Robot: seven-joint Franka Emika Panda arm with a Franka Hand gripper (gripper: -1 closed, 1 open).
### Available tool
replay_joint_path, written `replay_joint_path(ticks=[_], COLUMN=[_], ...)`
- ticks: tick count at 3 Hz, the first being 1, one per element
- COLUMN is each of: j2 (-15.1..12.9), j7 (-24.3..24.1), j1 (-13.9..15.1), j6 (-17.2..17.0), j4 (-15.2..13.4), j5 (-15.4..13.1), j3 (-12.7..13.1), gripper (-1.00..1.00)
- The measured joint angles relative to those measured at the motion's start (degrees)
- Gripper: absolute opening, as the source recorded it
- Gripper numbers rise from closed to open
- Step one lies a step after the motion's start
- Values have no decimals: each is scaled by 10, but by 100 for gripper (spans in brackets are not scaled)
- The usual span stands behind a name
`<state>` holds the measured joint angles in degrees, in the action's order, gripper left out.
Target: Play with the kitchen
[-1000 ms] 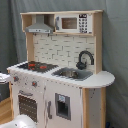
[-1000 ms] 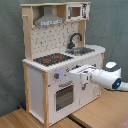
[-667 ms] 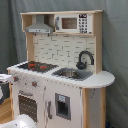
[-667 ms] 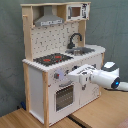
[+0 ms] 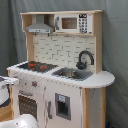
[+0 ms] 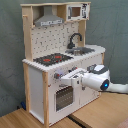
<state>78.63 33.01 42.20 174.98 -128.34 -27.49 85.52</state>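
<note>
fingers [image 6: 64, 76]: state cannot tell, at kitchen [image 6: 50, 107] knob panel | second exterior view only: arm's blue light

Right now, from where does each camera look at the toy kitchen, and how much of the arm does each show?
First exterior view: off the kitchen's sink-side corner; only an arm part at the first exterior view's left edge.
Second exterior view: off the opposite front corner; the arm reaches the knob panel.
Both show hob, sink, faucet, hood, microwave.

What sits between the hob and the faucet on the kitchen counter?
The sink lies between the hob and the faucet in the first exterior view; nothing else on that counter stretch.
</note>
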Motion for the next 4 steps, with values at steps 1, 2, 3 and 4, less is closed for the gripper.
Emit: replay_joint_path(ticks=[1,2,3,4], j2=[-1,-2,-2,-4], j7=[-4,-6,-6,24], j1=[38,71,92,123], j6=[-2,-9,-35,-25], j4=[41,84,119,130], j5=[15,31,55,68], j3=[10,24,45,61], gripper=[100,100,100,100])
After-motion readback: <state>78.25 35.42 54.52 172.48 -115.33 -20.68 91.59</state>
